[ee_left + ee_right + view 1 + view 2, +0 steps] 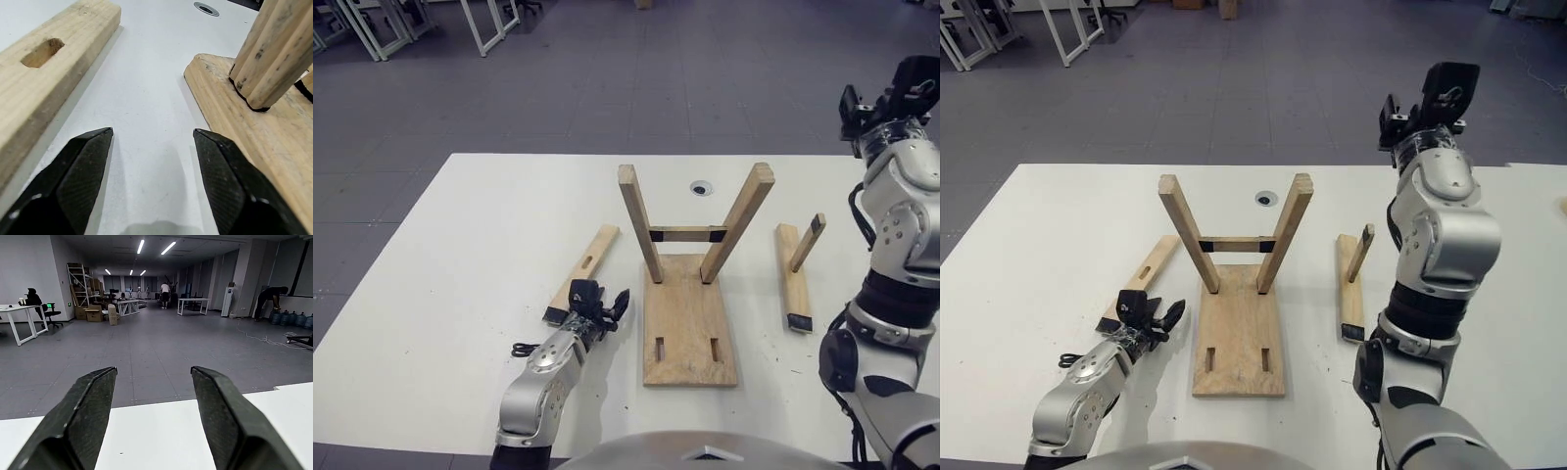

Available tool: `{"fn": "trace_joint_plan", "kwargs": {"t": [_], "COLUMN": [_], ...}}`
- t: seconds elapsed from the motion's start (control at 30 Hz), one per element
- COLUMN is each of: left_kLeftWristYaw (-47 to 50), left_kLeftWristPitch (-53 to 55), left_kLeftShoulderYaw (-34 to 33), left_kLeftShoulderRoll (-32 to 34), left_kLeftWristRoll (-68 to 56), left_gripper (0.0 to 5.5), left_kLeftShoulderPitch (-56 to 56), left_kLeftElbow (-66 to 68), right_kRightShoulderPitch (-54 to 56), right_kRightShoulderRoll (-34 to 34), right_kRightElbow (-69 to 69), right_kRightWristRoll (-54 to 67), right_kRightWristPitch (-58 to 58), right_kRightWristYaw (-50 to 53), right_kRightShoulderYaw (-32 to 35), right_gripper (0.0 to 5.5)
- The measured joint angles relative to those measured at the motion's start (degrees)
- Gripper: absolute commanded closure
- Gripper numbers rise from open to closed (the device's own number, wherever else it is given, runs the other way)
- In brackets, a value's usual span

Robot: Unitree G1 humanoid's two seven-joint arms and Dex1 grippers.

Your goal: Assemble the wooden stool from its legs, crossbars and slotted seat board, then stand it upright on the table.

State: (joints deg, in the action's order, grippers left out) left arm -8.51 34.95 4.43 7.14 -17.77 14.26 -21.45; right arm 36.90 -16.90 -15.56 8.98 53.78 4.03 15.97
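**Half a stool, upside down on the worktop**

Seat board (690, 323) flat at the centre of the worktop (460, 255), slotted face up, presumably to take legs from above. At its 12 o'clock end: two legs (639, 220) plugged in, splaying apart towards the top, tied by a crossbar (688, 235). At its 6 o'clock end: two empty slots (660, 347), waiting for the other pair.

At 9 o'clock of the board, near but not touching: a loose leg (582, 269) lying flat, mortise (43, 51) facing up. At 3 o'clock: another loose leg (791, 279), with the second crossbar (808, 243) stuck in it and tilting upward. Looks like a sub-assembly lacking its partner.

Left claw (152, 139): spread wide, pinching nothing, low over bare worktop between the 9 o'clock leg and the board's edge, touching neither. Seems placed to take that leg next.

Right claw (154, 377): also spread and empty, raised high near the worktop's 2 o'clock corner, pointing out into the room. On the move.

Roughly halfway, by this reckoning. Calls for joining the 9 o'clock leg to the free crossbar end, seating that pair in the empty slots, then turning the whole upright.
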Motion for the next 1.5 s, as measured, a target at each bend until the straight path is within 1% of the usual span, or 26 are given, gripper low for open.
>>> {"fn": "trace_joint_plan", "kwargs": {"t": [0.1, 0.13, 0.23, 0.33, 0.4, 0.47, 0.5, 0.53, 0.57, 0.6, 0.63, 0.67, 0.73, 0.8, 0.87, 0.9, 1.0, 1.13, 1.2, 1.3, 1.4, 1.5], "left_kLeftWristYaw": [-0.01, -0.01, -0.02, -0.02, -0.02, -0.02, -0.03, -0.03, -0.05, -0.06, -0.06, -0.06, -0.02, 0.06, 0.13, 0.13, 0.08, 0.04, 0.04, 0.04, 0.04, 0.04], "left_kLeftWristPitch": [0.17, 0.54, 0.62, 0.70, 0.69, 0.69, 0.68, 0.67, 0.57, 0.54, 0.47, 0.42, 0.40, 0.42, 0.51, 0.53, 0.66, 1.00, 1.12, 1.12, 1.12, 1.18], "left_kLeftShoulderYaw": [-0.14, -0.17, -0.15, -0.14, -0.12, -0.10, -0.10, -0.13, -0.17, -0.26, -0.39, -0.45, -0.74, -0.81, -0.75, -0.74, -0.76, -0.76, -0.72, -0.64, -0.52, -0.55], "left_kLeftShoulderRoll": [-0.01, 0.01, 0.00, -0.04, -0.06, -0.08, -0.09, -0.10, -0.11, -0.08, -0.06, -0.06, -0.06, -0.04, 0.00, 0.02, 0.14, 0.27, 0.28, 0.27, 0.21, 0.22], "left_kLeftWristRoll": [0.08, 0.13, 0.17, 0.20, 0.19, 0.19, 0.19, 0.19, 0.17, 0.17, 0.15, 0.14, 0.14, 0.18, 0.48, 0.54, 0.59, 0.59, 0.59, 0.60, 0.61, 0.60], "left_gripper": [2.45, 2.45, 2.45, 2.45, 2.45, 2.45, 2.45, 2.45, 2.45, 2.45, 2.45, 2.45, 2.45, 2.45, 2.45, 2.45, 2.45, 2.45, 2.45, 2.45, 2.45, 2.45], "left_kLeftShoulderPitch": [-0.14, -0.46, -0.49, -0.49, -0.57, -0.56, -0.51, -0.40, -0.29, -0.12, 0.22, 0.53, 1.58, 2.24, 2.45, 2.43, 1.88, 1.74, 1.59, 1.19, 0.81, 0.91], "left_kLeftElbow": [0.00, 0.00, 0.00, 0.00, -0.07, -0.08, -0.08, -0.09, -0.15, -0.25, -0.44, -0.68, -1.46, -1.82, -1.89, -1.88, -1.80, -1.79, -1.76, -1.44, -1.28, -1.28], "right_kRightShoulderPitch": [-10.40, -12.31, -13.72, -13.13, -10.45, -3.69, -1.71, -2.14, -4.44, -9.22, -15.77, -21.15, -35.53, -49.38, -59.56, -61.47, -62.85, -62.29, -60.72, -55.90, -53.52, -53.33], "right_kRightShoulderRoll": [3.89, 5.23, 6.32, 6.92, 7.12, 5.94, 4.84, 4.73, 4.89, 5.30, 6.47, 7.29, 7.92, 7.94, 8.09, 8.21, 8.49, 8.44, 7.75, 6.03, 5.90, 6.70], "right_kRightElbow": [2.92, 2.82, 2.83, 0.84, -3.12, -10.09, -14.34, -17.79, -22.08, -26.84, -31.66, -35.18, -41.07, -42.82, -40.28, -37.31, -29.81, -21.66, -17.96, -13.65, -11.71, -11.86], "right_kRightWristRoll": [-0.07, -0.34, -0.34, 0.42, 2.33, 3.12, 3.79, 3.97, 3.98, 3.88, 3.99, 4.48, 6.45, 7.03, 6.27, 5.32, 3.58, 1.79, 0.50, -0.73, -0.99, -0.44], "right_kRightWristPitch": [0.17, -2.69, -4.88, -4.37, -3.19, -2.45, -1.05, 1.02, 3.01, 4.89, 7.35, 8.40, 8.36, 5.87, 3.52, 1.67, -4.37, -9.66, -11.06, -9.78, -9.29, -8.53], "right_kRightWristYaw": [-0.35, -0.30, 0.31, 0.80, 0.87, 0.92, 0.98, 1.43, 2.05, 2.32, 2.55, 2.55, 1.98, 0.57, -0.78, -1.05, -1.66, -2.60, -3.31, -3.61, -3.57, -3.68], "right_kRightShoulderYaw": [-3.11, -3.70, -2.98, -0.43, 0.77, 1.39, 1.68, 2.31, 2.88, 3.06, 2.95, 2.22, -1.75, -6.25, -8.78, -8.93, -8.83, -8.96, -9.74, -10.71, -10.27, -9.87], "right_gripper": [2.70, 2.70, 2.70, 2.70, 2.70, 2.70, 2.70, 2.70, 2.52, 2.41, 2.15, 1.93, 1.57, 1.57, 1.57, 1.57, 1.57, 1.57, 1.57, 1.57, 2.14, 2.59]}}
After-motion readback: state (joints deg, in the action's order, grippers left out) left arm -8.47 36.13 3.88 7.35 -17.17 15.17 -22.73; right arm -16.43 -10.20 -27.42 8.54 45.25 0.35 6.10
